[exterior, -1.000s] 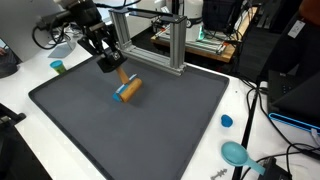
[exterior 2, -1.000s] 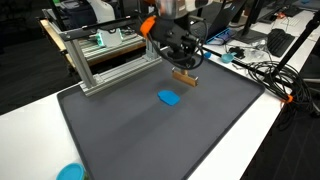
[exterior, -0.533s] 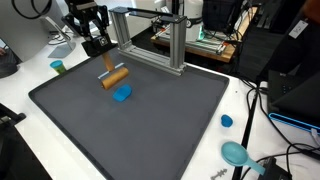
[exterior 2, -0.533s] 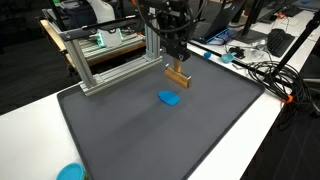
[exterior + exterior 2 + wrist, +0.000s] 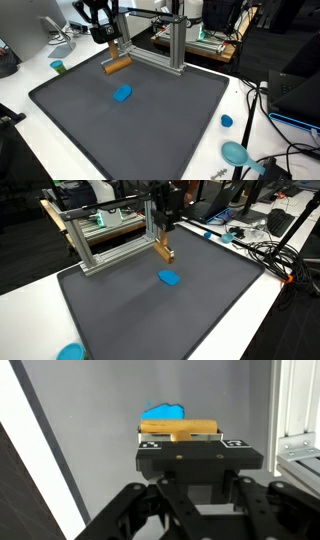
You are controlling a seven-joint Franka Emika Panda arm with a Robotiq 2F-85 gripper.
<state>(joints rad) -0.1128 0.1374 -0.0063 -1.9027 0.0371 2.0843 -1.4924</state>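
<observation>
My gripper (image 5: 112, 45) is shut on a wooden T-shaped tool (image 5: 118, 65) and holds it in the air above the back of the dark grey mat (image 5: 170, 130). The tool also shows in an exterior view (image 5: 163, 248) and in the wrist view (image 5: 182, 428), hanging below the fingers. A blue oval object (image 5: 122, 93) lies flat on the mat below the tool. It shows in the exterior view (image 5: 169, 278) and in the wrist view (image 5: 164, 412), partly behind the tool.
An aluminium frame (image 5: 175, 40) stands at the mat's back edge, close to the gripper, also in an exterior view (image 5: 100, 240). A small green cup (image 5: 58, 67), a blue cap (image 5: 227, 121) and a teal scoop (image 5: 236, 153) lie off the mat. Cables and equipment crowd the desk sides.
The gripper has risen with the wooden tool, away from the mat and toward the frame. The blue object, first partly behind the tool in an exterior view, now lies uncovered on the mat.
</observation>
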